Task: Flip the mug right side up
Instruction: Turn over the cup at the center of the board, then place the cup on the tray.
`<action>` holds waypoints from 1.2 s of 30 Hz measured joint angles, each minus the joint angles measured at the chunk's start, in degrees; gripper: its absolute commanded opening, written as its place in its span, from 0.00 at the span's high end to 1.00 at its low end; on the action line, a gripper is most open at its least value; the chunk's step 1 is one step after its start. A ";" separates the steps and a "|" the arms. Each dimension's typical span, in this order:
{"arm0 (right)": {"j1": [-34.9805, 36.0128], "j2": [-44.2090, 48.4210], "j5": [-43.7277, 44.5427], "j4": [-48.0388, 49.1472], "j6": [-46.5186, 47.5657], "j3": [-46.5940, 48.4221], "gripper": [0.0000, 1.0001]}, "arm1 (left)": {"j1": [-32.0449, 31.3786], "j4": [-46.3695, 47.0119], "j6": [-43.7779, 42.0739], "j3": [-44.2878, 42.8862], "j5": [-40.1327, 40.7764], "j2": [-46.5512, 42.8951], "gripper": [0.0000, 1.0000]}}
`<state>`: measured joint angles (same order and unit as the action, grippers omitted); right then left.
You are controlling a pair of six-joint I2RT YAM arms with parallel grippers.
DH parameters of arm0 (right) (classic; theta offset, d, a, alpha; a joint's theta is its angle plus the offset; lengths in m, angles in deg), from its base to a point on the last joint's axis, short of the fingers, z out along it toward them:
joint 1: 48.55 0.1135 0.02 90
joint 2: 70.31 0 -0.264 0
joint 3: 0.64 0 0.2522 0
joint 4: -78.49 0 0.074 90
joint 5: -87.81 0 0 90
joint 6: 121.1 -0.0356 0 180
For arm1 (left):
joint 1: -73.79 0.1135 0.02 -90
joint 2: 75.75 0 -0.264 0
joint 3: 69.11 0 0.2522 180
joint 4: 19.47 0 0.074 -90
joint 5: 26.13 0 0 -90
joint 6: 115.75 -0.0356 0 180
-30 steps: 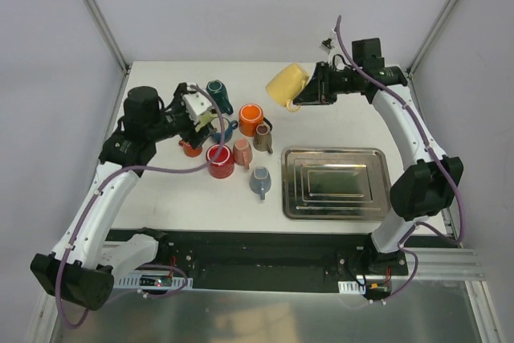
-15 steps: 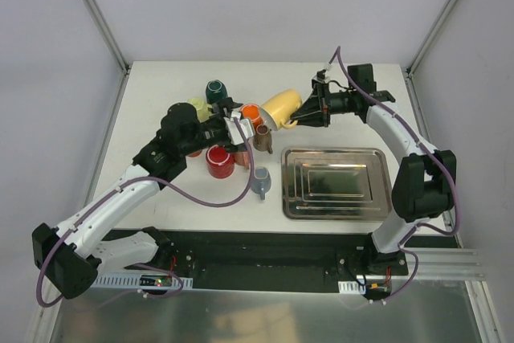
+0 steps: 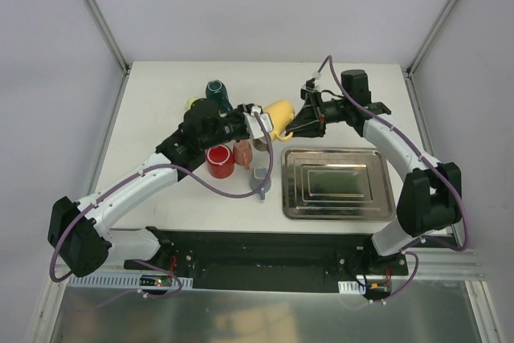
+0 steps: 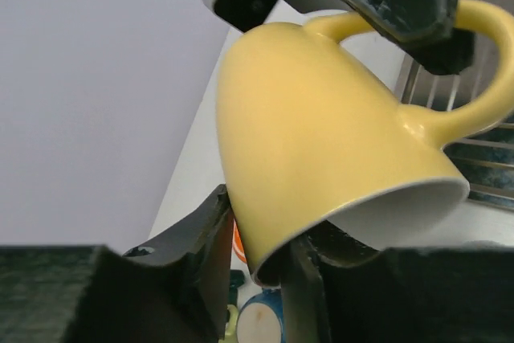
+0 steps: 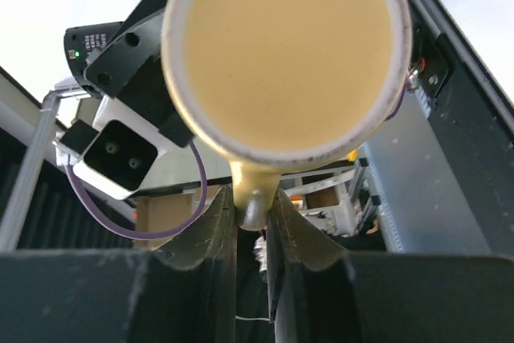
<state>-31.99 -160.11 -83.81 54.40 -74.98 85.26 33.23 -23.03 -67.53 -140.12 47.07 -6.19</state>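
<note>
Right pincer (image 5: 250, 213) is clamped on the yellow mug (image 4: 305, 134) handle, left pincer (image 4: 261, 267) narrow, pinching its rim, mug tilted above the bench (image 3: 161, 94).

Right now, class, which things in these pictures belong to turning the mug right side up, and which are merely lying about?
In the job: yellow mug; right arm, jaws clamped on its handle; left arm, jaws astride its rim.
Lying about: teal mug, red mug, pink mug, grey-blue mug, metal tray.
</note>
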 measured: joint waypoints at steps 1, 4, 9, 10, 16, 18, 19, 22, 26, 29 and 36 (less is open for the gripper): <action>0.15 0.02 -0.13 0.04 -0.74 -0.76 1.00 | -0.04 -0.11 0.44 -0.59 0.24 0.44 0.91; 0.15 0.02 -0.33 0.07 -2.73 -2.14 0.80 | -0.37 0.31 0.81 -2.23 0.96 1.70 1.00; -2.03 0.96 -1.11 1.55 -3.15 -4.52 0.35 | -0.72 -5.38 3.58 -6.19 0.76 3.93 1.00; -3.58 1.53 -0.96 1.64 -2.60 -5.14 0.32 | -0.72 -7.72 4.20 -7.54 0.66 4.74 1.00; -18.67 3.85 0.79 -0.09 1.55 -7.26 0.27 | -0.72 -27.85 7.98 -21.97 -1.22 14.60 1.00; -22.64 4.79 2.01 -2.86 4.63 -7.67 0.27 | -0.74 -35.15 7.91 -27.63 -2.12 19.02 1.00; -23.78 5.35 2.95 -5.05 6.97 -7.61 0.27 | -0.74 -38.75 7.74 -30.71 -2.51 21.46 1.00; -26.18 8.61 10.23 -16.33 19.61 -6.01 0.26 | -0.76 -47.12 6.91 -39.30 -2.95 28.76 1.00; -26.75 16.83 25.70 -24.85 32.30 -5.22 0.23 | -1.18 -53.77 3.78 -47.17 -3.52 36.72 1.00; -29.07 24.26 36.94 -26.86 35.65 -5.25 0.23 | -2.64 -57.13 -0.13 -50.12 -3.13 40.81 1.00; -36.06 27.74 51.30 -28.28 34.77 -5.68 0.23 | -7.91 -62.60 -12.41 -58.40 -0.04 49.66 1.00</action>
<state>-68.06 -132.37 -32.51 26.12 -40.20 79.58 25.32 -85.63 -79.94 -198.52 47.03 43.47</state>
